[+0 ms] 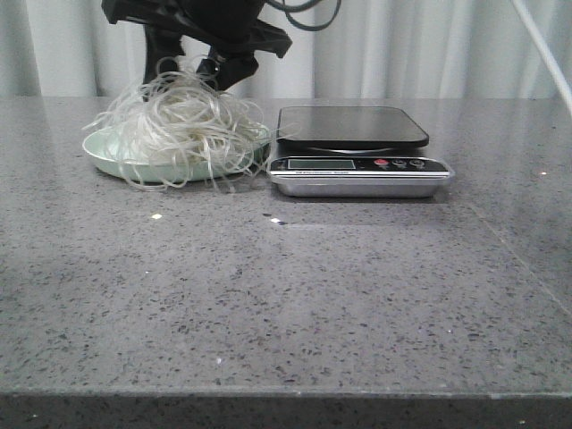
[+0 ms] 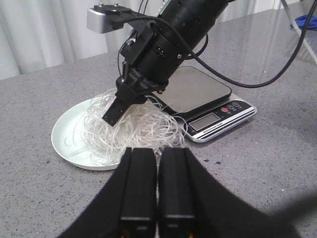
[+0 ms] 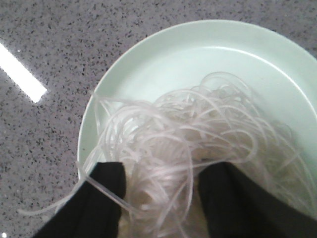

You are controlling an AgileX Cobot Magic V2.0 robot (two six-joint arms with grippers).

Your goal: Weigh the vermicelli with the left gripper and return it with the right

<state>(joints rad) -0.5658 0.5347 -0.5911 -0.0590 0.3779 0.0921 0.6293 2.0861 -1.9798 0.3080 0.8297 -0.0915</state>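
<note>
The vermicelli (image 1: 183, 125) is a fluffy white tangle heaped on the pale green plate (image 1: 107, 159), left of the scale (image 1: 357, 147). My right gripper (image 1: 191, 70) reaches down into the heap from above. In the right wrist view it (image 3: 161, 198) is open, its fingers spread with the vermicelli (image 3: 198, 124) between them over the plate (image 3: 198, 54). My left gripper (image 2: 158, 153) is shut and empty, hanging on the near side of the plate (image 2: 67, 139). The left wrist view also shows the vermicelli (image 2: 133, 129) and the right arm's fingers (image 2: 113, 115).
The scale (image 2: 198, 89) has a bare dark platform and stands right against the plate's right side. A thin white rod (image 1: 541, 45) slants at the far right. A blue object (image 2: 307, 22) lies far back. Curtains hang behind the table.
</note>
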